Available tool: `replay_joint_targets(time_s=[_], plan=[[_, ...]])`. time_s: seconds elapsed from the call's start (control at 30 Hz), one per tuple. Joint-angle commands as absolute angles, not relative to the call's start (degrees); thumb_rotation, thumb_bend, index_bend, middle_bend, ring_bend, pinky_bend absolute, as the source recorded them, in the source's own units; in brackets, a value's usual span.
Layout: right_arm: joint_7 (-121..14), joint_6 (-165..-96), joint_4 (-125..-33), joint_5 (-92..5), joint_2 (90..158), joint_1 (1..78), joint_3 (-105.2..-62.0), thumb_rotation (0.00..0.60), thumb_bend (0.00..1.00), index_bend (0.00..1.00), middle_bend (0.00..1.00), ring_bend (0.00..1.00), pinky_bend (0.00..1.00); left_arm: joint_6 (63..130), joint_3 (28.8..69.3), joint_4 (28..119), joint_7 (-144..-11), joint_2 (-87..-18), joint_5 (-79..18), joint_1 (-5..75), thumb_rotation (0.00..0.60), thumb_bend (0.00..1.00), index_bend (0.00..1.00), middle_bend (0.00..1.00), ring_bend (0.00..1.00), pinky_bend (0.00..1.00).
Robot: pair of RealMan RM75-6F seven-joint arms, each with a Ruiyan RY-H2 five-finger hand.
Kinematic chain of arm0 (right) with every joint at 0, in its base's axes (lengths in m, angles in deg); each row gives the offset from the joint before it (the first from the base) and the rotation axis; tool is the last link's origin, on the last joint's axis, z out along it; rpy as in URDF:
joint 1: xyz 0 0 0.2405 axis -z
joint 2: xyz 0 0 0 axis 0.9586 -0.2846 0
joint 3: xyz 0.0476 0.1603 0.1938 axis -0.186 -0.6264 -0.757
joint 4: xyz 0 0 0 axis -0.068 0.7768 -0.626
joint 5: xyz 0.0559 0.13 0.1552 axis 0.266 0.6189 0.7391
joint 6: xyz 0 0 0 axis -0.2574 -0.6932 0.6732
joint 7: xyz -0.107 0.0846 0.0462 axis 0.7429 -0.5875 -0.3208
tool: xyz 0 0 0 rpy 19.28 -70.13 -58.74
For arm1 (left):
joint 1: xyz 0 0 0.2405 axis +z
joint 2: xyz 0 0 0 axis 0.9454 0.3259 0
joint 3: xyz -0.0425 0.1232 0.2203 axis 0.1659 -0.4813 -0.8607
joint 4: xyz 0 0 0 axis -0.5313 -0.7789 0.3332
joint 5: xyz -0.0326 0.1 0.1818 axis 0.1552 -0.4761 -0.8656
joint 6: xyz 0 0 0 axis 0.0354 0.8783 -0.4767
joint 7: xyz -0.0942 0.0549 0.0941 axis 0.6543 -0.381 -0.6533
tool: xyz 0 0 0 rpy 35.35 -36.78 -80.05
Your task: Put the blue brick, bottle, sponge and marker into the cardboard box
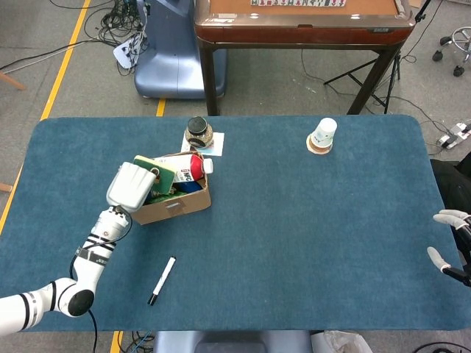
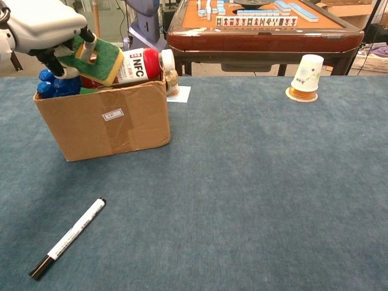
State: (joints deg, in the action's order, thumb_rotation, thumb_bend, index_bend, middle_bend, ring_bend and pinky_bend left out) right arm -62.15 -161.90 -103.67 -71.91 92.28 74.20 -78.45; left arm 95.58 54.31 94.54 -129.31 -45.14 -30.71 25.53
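My left hand point(image 1: 131, 185) point(image 2: 42, 27) hangs over the left part of the cardboard box point(image 1: 179, 207) point(image 2: 103, 120) and holds the green and yellow sponge point(image 2: 97, 56) point(image 1: 157, 166) at the box's open top. A red and white bottle point(image 2: 134, 65) point(image 1: 190, 169) lies across the box's rim, and the blue brick point(image 2: 54, 85) pokes out at the left. The white marker point(image 1: 162, 279) point(image 2: 68, 237) with a black cap lies on the blue table in front of the box. At the right table edge my right hand point(image 1: 450, 244) rests open, holding nothing.
A small jar point(image 1: 198, 132) on white paper stands just behind the box. An upturned paper cup point(image 1: 322, 135) point(image 2: 305, 75) on a coaster sits at the back right. A wooden mahjong table point(image 2: 260, 24) stands beyond the far edge.
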Motion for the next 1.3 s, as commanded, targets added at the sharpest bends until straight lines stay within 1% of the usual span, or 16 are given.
replay_joint_targets(time_s=[0.03, 0.13, 0.23, 0.4, 0.83, 1.1, 1.3], plan=[[-62.15, -161.84, -103.64, -71.88, 92.29, 74.18, -78.44, 0.600, 0.24, 0.32, 0.31, 0.29, 0.41, 95.70, 54.02, 94.41, -129.59, -45.31, -30.26, 25.16, 0.600, 0.32, 0.44, 1.00, 0.83, 0.93], [-62.19, -161.83, -103.62, -71.98, 92.29, 74.17, -78.40, 0.600, 0.23, 0.32, 0.31, 0.29, 0.41, 96.18, 53.66, 94.40, -129.89, -45.40, -29.96, 24.98, 0.600, 0.31, 0.38, 1.00, 0.83, 0.93], [-62.32, -161.87, -103.57, -71.96, 92.27, 74.18, -78.42, 0.600, 0.24, 0.32, 0.31, 0.29, 0.41, 96.87, 53.21, 94.63, -130.12, -45.17, -29.95, 25.04, 0.600, 0.31, 0.36, 1.00, 0.83, 0.93], [-62.45, -161.87, -103.56, -71.98, 92.22, 74.17, -78.41, 0.600, 0.24, 0.32, 0.31, 0.29, 0.41, 98.29, 52.52, 96.01, -130.47, -43.88, -29.87, 25.58, 0.600, 0.30, 0.36, 1.00, 0.83, 0.93], [-61.37, -161.32, -103.72, -72.08, 92.58, 73.89, -78.27, 0.600, 0.24, 0.32, 0.31, 0.29, 0.41, 102.84, 50.20, 102.09, -130.59, -39.17, -32.77, 28.32, 0.600, 0.29, 0.37, 1.00, 0.83, 0.93], [-60.85, -161.09, -103.85, -72.17, 92.75, 73.76, -78.19, 0.600, 0.24, 0.32, 0.31, 0.29, 0.41, 106.19, 47.80, 107.89, -131.65, -35.68, -35.79, 31.21, 0.600, 0.29, 0.37, 1.00, 0.82, 0.92], [-60.56, -161.02, -103.89, -72.16, 92.82, 73.72, -78.17, 0.600, 0.24, 0.32, 0.31, 0.29, 0.41, 107.33, 45.70, 113.10, -130.66, -33.16, -37.92, 33.61, 0.600, 0.28, 0.39, 1.00, 0.82, 0.92]])
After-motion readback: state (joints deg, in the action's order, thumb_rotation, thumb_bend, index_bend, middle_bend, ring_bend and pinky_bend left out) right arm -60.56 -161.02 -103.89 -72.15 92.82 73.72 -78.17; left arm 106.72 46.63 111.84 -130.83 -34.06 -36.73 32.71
